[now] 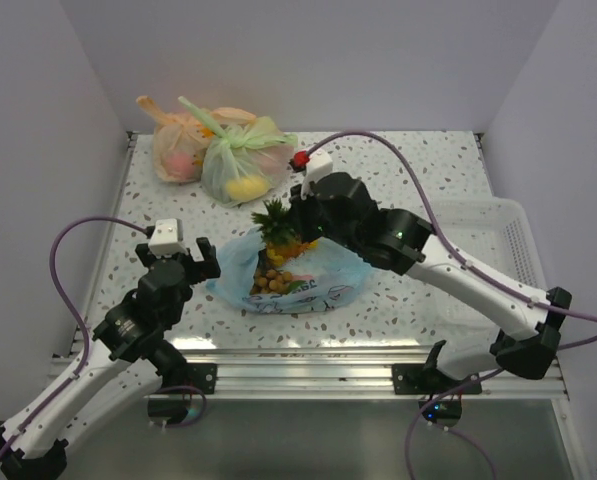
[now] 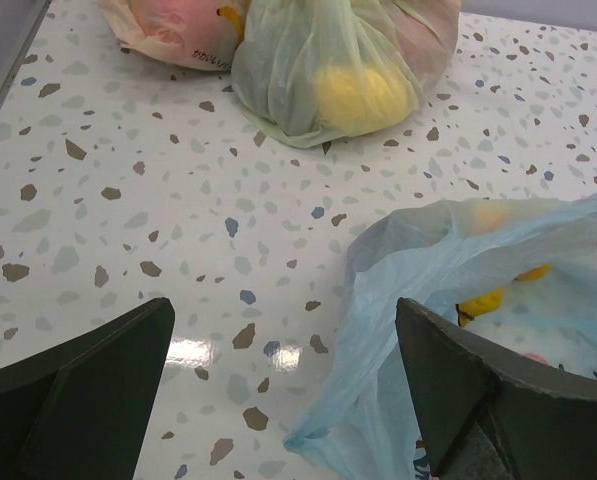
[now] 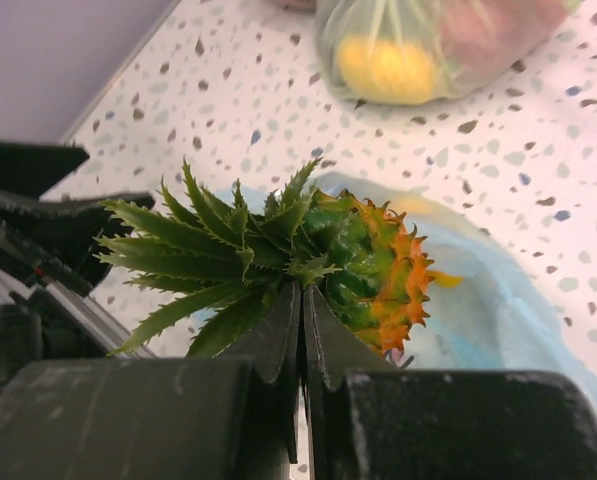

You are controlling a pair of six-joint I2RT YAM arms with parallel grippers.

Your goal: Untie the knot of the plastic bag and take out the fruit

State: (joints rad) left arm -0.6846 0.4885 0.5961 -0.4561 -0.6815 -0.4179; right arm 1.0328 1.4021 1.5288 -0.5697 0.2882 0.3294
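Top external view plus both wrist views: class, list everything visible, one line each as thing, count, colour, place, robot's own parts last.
plastic bag: one, light blue, table centre, open
pineapple: one, orange with green crown, above that bag
berries: one bunch, tan, inside that bag
green bag: one, green, far left
orange bag: one, orange, beside green bag
tray: one, white, right side
table: one, speckled white, underneath
left gripper: one, black, open by plastic bag
right gripper: one, black, shut on pineapple crown

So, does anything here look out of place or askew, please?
Nothing spilled or damaged. Only the pineapple sits askew, pinched by its crown leaves in the right gripper at the mouth of the open blue bag.
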